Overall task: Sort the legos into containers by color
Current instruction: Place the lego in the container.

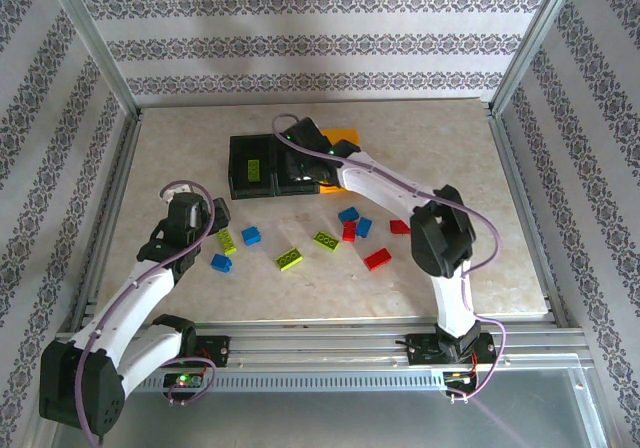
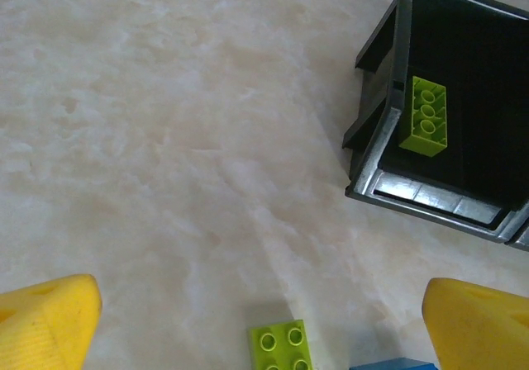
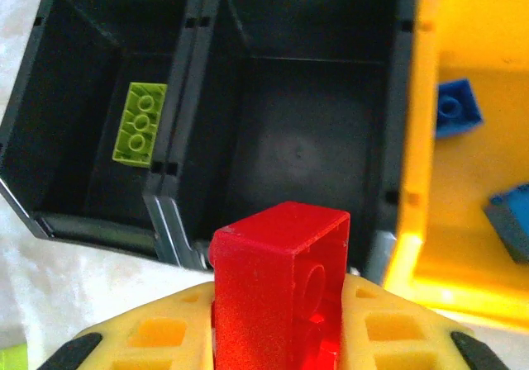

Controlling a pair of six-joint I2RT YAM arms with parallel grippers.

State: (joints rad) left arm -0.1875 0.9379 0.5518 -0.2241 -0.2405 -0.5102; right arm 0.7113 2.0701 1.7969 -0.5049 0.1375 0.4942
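Right gripper (image 3: 281, 345) clenched on a red studded plastic brick (image 3: 281, 271), long axis pointing 12 o'clock toward the middle black plastic bin (image 3: 306, 139). Left gripper (image 2: 260, 324) gapes wide, grasping nothing. At 10 o'clock a lime green brick (image 3: 140, 124) lies lengthwise in the left black bin (image 3: 74, 81); yellow-orange bin (image 3: 479, 56) at 2. Beige marbled tabletop (image 1: 470, 168), striped patterned walls (image 1: 320, 43).

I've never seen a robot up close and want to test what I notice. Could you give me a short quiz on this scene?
1. True or false: the right gripper is shut on a red lego brick.
2. What colour are the bricks lying in the yellow bin?
3. Which bin holds a lime green lego brick: A the left black bin, B the middle black bin, C the yellow bin?
Key: 1 true; 2 blue; 3 A.
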